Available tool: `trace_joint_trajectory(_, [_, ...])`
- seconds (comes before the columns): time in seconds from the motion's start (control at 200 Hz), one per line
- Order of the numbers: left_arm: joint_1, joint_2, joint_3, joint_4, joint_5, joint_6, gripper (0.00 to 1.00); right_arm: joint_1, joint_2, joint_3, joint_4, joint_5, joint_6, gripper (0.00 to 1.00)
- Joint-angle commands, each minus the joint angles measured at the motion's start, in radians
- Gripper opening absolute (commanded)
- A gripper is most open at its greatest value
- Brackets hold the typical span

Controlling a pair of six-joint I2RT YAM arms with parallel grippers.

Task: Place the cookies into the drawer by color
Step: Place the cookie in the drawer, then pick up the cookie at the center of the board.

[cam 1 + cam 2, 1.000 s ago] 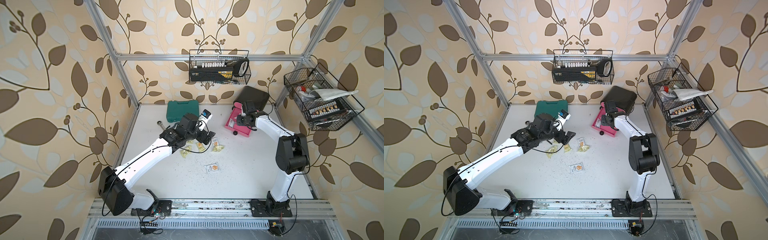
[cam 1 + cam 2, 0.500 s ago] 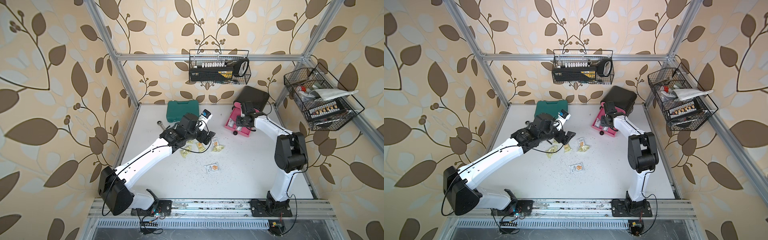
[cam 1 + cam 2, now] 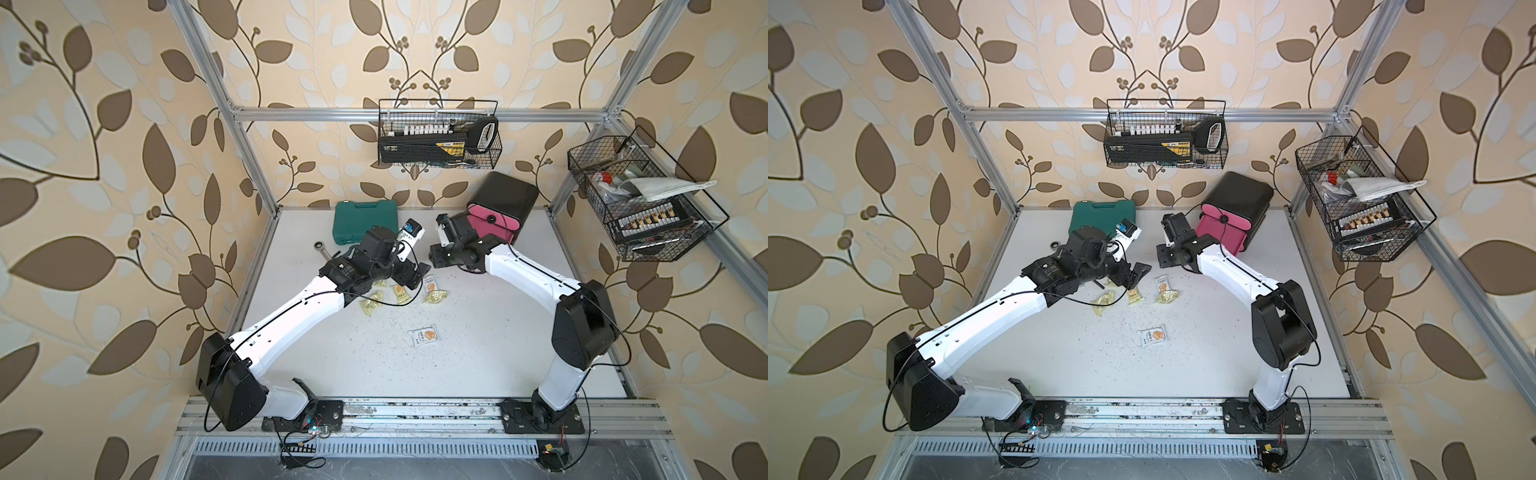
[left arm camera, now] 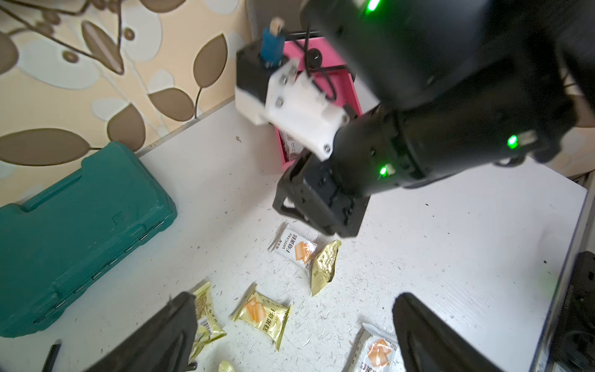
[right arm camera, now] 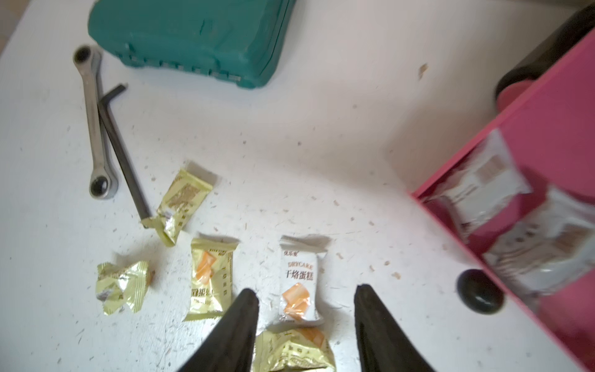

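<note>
1. In both top views the right tool point(image 3: 436, 264) hangs just over a white cookie point(image 3: 430, 286) at the far edge of the scatter, and the drawer cabinet point(image 3: 505, 195) stands close behind that arm. The left tool point(image 3: 417, 274) hovers just beside it, over the yellow cookies point(image 3: 401, 293). A second white cookie point(image 3: 424, 336) lies alone, well apart, nearer the front of the table point(image 3: 478, 353).
2. In the left wrist view the left tool's fingers point(image 4: 161, 335) stand wide apart and hold nothing. One yellow cookie point(image 4: 262, 314) lies flat on the table between them. The white cookie lies farther out, just by the right tool's tip.
3. In the right wrist view the right tool's fingers point(image 5: 238, 331) are apart and empty.
   - The white cookie lies flat between the tips and just ahead of them. Its long axis runs away along the tool's reach, so the fingers would likely close across its short width.
   - Another yellow cookie point(image 5: 289, 351) touches its near end, under the gap.
   - The open drawer point(image 5: 553, 106) is near, off to one side, with white cookies point(image 5: 483, 180) already inside.
   - The right arm looks the nearer one for this pick. The likely risk is catching the yellow neighbour too.
</note>
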Motion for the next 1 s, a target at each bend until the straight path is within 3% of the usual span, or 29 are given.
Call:
trace_joint_trajectory(0.0, [-0.010,-0.008,0.032,0.008,-0.009,0.004,0.98,0.013,0.082,0.041,-0.061,-0.025,-0.005,0.61])
trace_joint_trajectory(0.395, [-0.010,-0.014,0.031,0.008,-0.010,0.008,0.98,0.062,0.273,0.114,-0.130,0.065,-0.063,0.75])
trace_joint_trajectory(0.995, [-0.010,-0.012,0.032,0.008,-0.011,0.008,0.99,0.063,0.277,0.116,-0.129,0.114,-0.049,0.35])
